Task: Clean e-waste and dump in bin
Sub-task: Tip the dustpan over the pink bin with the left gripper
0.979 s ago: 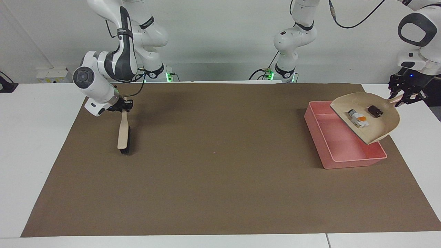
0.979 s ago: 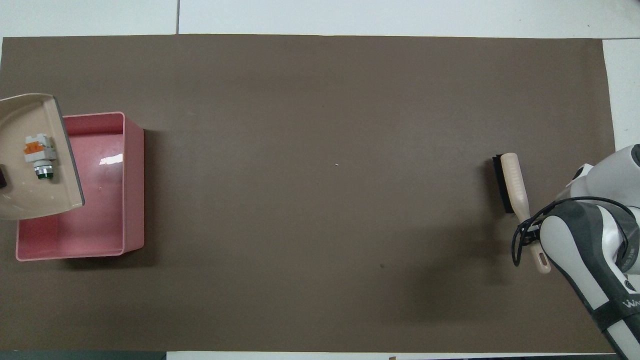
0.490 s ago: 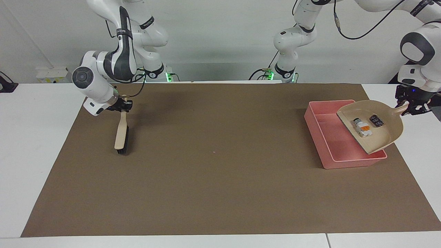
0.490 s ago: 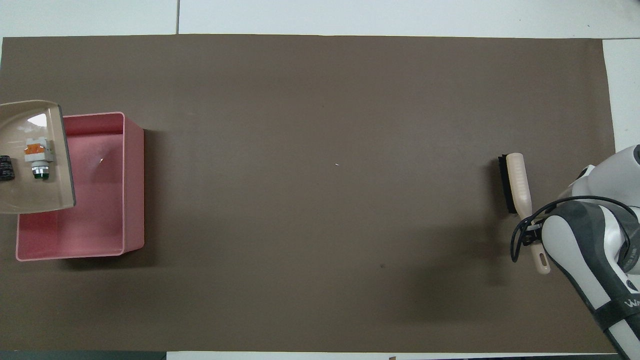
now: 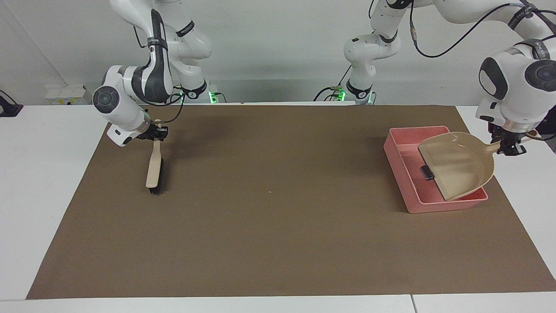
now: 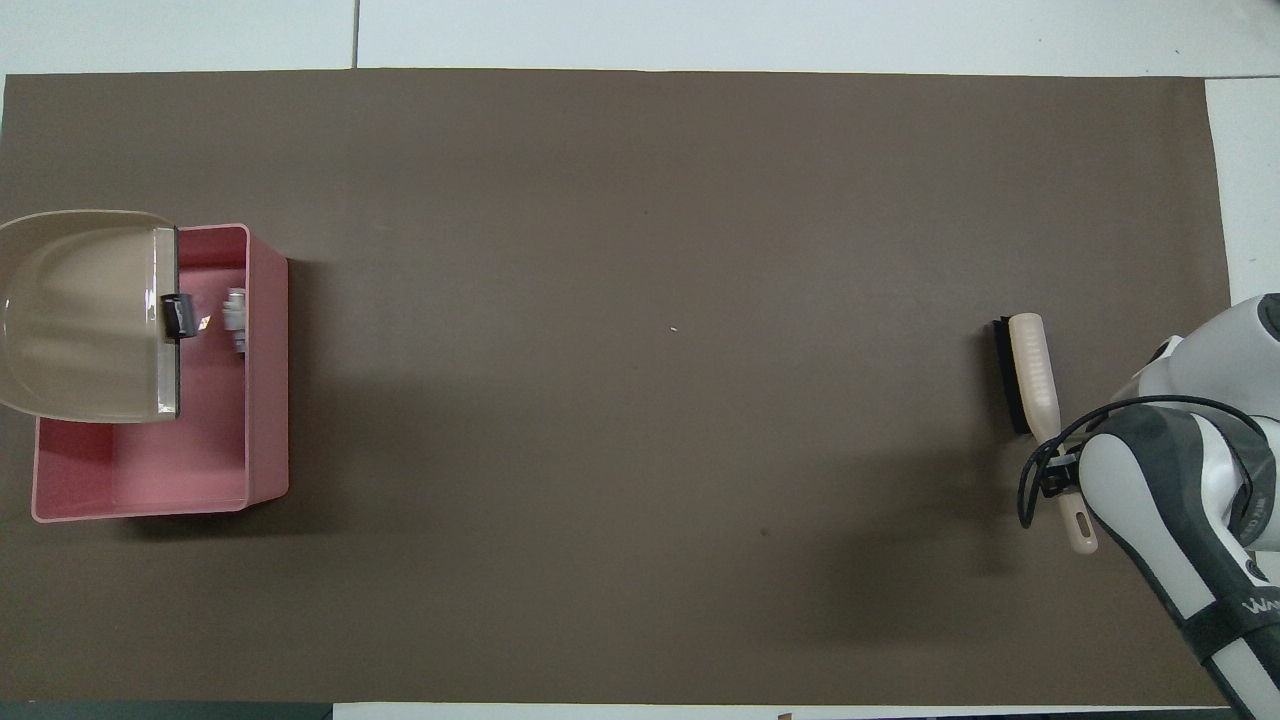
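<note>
Tipping the dustpan (image 5: 456, 167) steeply over the bin (image 5: 404, 182), lip down inside the tray. Noting the change from a moment ago: pan floor, loaded with both parts then, now showing bare. Locating the e-waste: black-purple block (image 6: 177, 314) just clearing the pan lip, white-grey part (image 6: 235, 317) already lying on the bin floor beside it. Judging the dump as almost complete, pending the block dropping fully free.

Keeping the left gripper (image 5: 507, 145) closed on the dustpan handle, above the bin's edge at the left arm's end of the table. Keeping the right gripper (image 5: 153, 132) closed on the brush (image 5: 155, 169) handle, bristles held just above the brown mat (image 5: 278, 217) at the right arm's end, waiting.

Finding nothing obstructing the bin; mat between brush and bin lying bare. Watching for the block catching on the lip.
</note>
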